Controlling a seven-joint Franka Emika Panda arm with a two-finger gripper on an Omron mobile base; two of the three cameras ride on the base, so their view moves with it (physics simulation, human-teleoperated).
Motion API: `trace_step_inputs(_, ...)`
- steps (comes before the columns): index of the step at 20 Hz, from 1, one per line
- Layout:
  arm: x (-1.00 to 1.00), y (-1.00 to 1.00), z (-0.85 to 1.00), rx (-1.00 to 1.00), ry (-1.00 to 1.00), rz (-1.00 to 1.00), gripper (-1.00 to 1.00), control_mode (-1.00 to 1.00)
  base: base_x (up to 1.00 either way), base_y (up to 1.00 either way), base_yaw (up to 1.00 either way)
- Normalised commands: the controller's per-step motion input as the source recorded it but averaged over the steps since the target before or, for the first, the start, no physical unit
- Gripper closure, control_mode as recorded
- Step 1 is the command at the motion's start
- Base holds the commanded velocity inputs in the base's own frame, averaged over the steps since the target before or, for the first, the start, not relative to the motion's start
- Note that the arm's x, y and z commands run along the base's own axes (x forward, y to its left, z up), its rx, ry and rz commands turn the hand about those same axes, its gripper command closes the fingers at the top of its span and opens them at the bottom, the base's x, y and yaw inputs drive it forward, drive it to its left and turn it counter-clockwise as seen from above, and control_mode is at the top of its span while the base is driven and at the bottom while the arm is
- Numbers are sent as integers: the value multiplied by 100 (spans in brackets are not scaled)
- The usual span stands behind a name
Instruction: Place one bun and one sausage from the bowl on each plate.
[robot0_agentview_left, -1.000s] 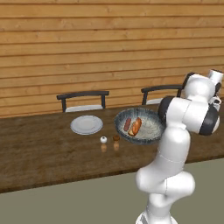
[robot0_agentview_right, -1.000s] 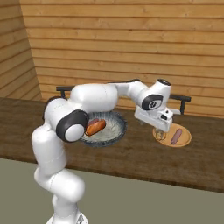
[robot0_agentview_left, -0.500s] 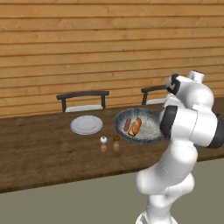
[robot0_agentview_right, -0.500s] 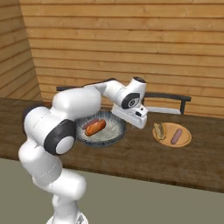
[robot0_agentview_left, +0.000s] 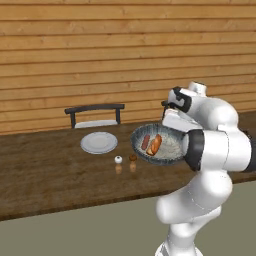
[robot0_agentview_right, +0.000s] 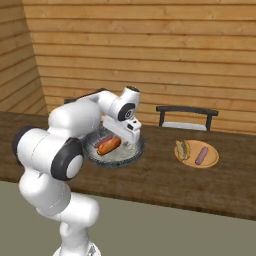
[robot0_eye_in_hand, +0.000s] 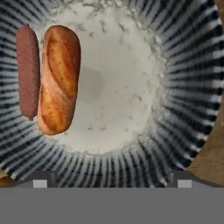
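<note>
Wooden table (robot0_agentview_left: 45, 175), striped bowl (robot0_eye_in_hand: 183, 87), browned bun (robot0_eye_in_hand: 59, 78) beside sausage (robot0_eye_in_hand: 27, 70)

We see the bowl (robot0_eye_in_hand: 183, 78) dark blue-grey striped at rim, pale speckled inside; golden-brown bun (robot0_eye_in_hand: 59, 78), reddish-brown sausage (robot0_eye_in_hand: 28, 72) upper left; light-grey plate (robot0_agentview_left: 99, 142); orange-tan plate (robot0_agentview_right: 212, 159).

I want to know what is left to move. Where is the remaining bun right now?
The bun lies inside the bowl, toward the left of the hand view, right beside the sausage; the tool hangs above the bowl's middle.
</note>
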Motion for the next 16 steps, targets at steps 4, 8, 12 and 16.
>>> trace_step_inputs(4,50,76,-15,1,17,-12,-100,-100,0,0,0)
trace_step_inputs(8,33,49,-28,2,20,-6,-100,-100,0,0,0)
trace_step_inputs(12,31,0,-29,0,12,-3,-100,-100,0,0,0)
trace_step_inputs(16,36,0,-47,0,1,0,-100,-100,0,0,0)
